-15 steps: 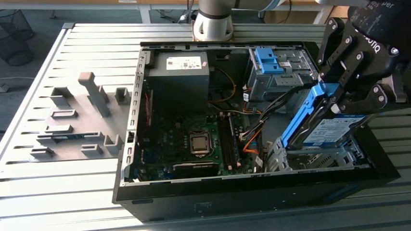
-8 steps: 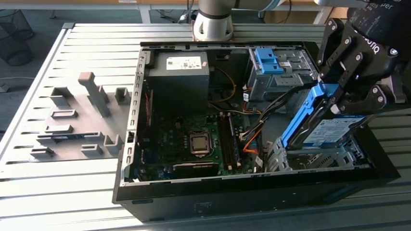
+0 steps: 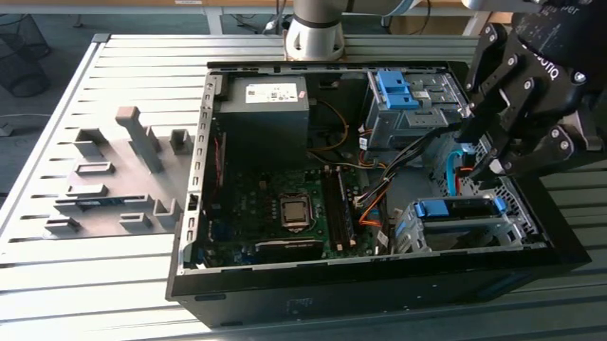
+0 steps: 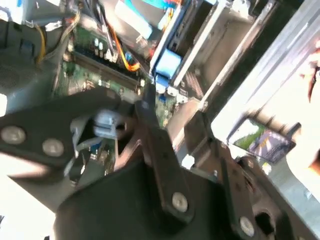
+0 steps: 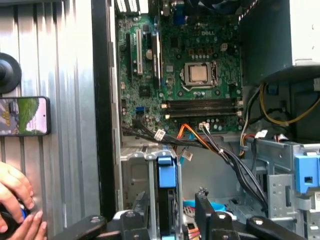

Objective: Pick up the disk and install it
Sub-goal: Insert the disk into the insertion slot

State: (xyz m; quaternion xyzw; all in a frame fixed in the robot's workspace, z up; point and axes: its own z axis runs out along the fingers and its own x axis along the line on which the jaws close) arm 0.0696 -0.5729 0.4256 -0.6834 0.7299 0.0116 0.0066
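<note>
A loop of light-blue cable lies inside the open computer case (image 3: 190, 213), between the two drive cages. In the first wrist view that loop of cable lies just behind the black fingers (image 5: 202, 202). My gripper (image 3: 479, 167) hangs over the cable on the exterior view's right. It is open in both wrist views (image 5: 171, 205) (image 4: 120, 117), with the motherboard and cage visible through the gap and nothing held.
A drive cage with a blue latch (image 3: 455, 207) sits near the case front, and another cage (image 3: 399, 89) is at the back. Cable bundles (image 5: 225, 150) cross beside the motherboard (image 3: 284, 206). A grey power-supply box (image 3: 270, 92), grey fixtures (image 3: 124, 170), a phone (image 5: 25, 116) and a hand (image 5: 15, 190) are nearby.
</note>
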